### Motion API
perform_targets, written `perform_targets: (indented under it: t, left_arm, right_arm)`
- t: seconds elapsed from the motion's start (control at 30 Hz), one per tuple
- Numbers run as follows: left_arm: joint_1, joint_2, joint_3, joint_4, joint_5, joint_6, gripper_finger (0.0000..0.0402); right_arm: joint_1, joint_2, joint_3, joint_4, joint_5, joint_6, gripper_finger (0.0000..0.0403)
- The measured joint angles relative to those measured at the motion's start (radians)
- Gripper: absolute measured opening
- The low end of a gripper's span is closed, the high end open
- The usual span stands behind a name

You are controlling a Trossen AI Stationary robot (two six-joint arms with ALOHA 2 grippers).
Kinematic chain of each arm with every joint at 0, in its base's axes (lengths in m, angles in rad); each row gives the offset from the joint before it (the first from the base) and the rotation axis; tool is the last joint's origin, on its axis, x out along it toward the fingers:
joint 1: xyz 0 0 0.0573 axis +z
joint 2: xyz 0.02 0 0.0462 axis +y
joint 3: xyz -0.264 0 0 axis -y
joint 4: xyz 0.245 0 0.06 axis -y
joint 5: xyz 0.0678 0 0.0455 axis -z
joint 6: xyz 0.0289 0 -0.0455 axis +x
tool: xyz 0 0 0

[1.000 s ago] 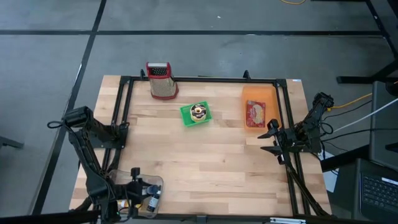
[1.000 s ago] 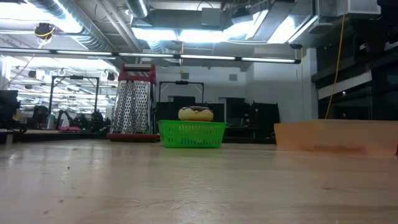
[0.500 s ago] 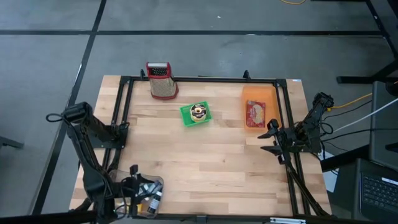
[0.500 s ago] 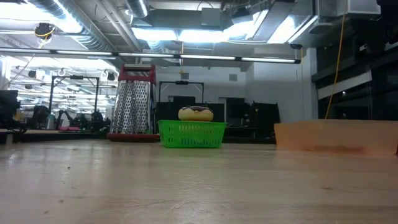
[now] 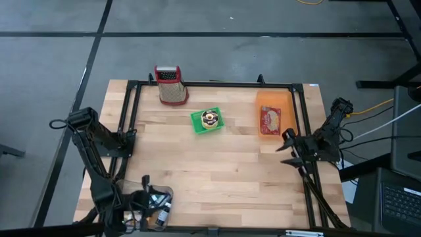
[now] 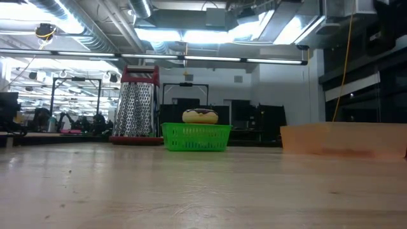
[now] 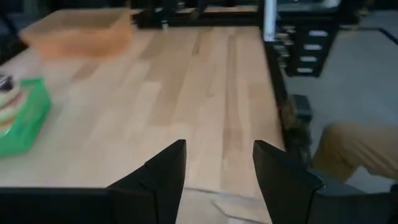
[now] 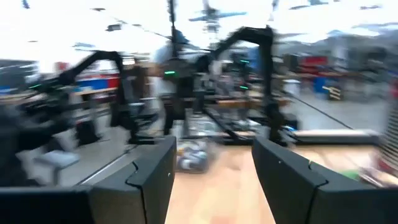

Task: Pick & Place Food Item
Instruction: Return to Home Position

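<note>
Near edge, left corner: the transparent bin point(image 5: 168, 193) sits on the table point(image 5: 217, 174) close to the front lip. The food coloring bottles point(image 5: 158, 204) are inside it; a count is not possible from above. The task's things look to be put away already.

The left gripper point(image 7: 219, 147) hangs over the bin, pointing along the near edge. Its fingers are spread, with nothing between them. Beyond the table's edge in the left wrist view is a tan cloth shape point(image 7: 357, 146), likely a person's leg.

Mid-table, right edge: the right gripper point(image 8: 214, 143) is parted too and carries nothing. It sits over the frame rail, facing in across the boards, and the bin shows far off in its wrist view.

Far side: the green basket point(image 5: 206, 121) holds a doughnut point(image 5: 210, 118). The orange bin point(image 5: 270, 112) is near the right arm, and the red-topped grater point(image 5: 170, 84) stands at the back rail. All are well apart from the transparent bin.

Judged risks for the run home:
- If the left arm lifts out low or sideways, a spread finger could catch the bin's rim. That would tip it or push it off the lip and spill the bottles.
- The seated person is close to that corner, so a wide swing could reach outward.
- If the right arm folds back loosely, it could brush the orange bin.
</note>
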Motion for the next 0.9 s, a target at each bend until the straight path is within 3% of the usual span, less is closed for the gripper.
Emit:
perform_targets:
  t: [0.03,0.17,0.33,0.5,0.67,0.73,0.8,0.9]
  left_arm:
    - [0.002,-0.002,0.0,0.027,0.016,0.04,0.018]
    - [0.002,-0.012,0.0,0.099,0.241,0.212,0.018]
    - [-0.02,-0.109,0.0,0.166,0.178,0.349,0.0181]
    - [-0.1,-0.221,-0.087,0.446,0.191,0.606,0.0181]
    - [-0.143,-0.318,-0.377,0.845,0.216,0.715,0.0181]
    - [-0.142,-0.336,-0.513,1.084,0.286,0.805,0.0182]
    - [-0.124,-0.341,-0.619,1.351,0.449,0.962,0.0183]
    - [-0.095,-0.35,-0.719,1.488,0.591,1.056,0.0181]
  right_arm:
    - [0.0,0.0,0.0,0.001,-0.041,-0.019,0.0213]
    - [0.0,0.0,0.0,0.008,-0.184,-0.061,0.0213]
    - [0.0,0.0,0.0,-0.009,-0.45,-0.185,0.0213]
    - [0.0,0.0,0.0,-0.02,-0.416,-0.131,0.0213]
    - [0.0,0.0,0.0,-0.015,-0.415,-0.134,0.0213]
    - [0.0,0.0,0.0,-0.016,-0.413,-0.131,0.0213]
    - [0.0,0.0,0.0,-0.015,-0.413,-0.13,0.0213]
    - [0.0,0.0,0.0,-0.012,-0.413,-0.139,0.0213]
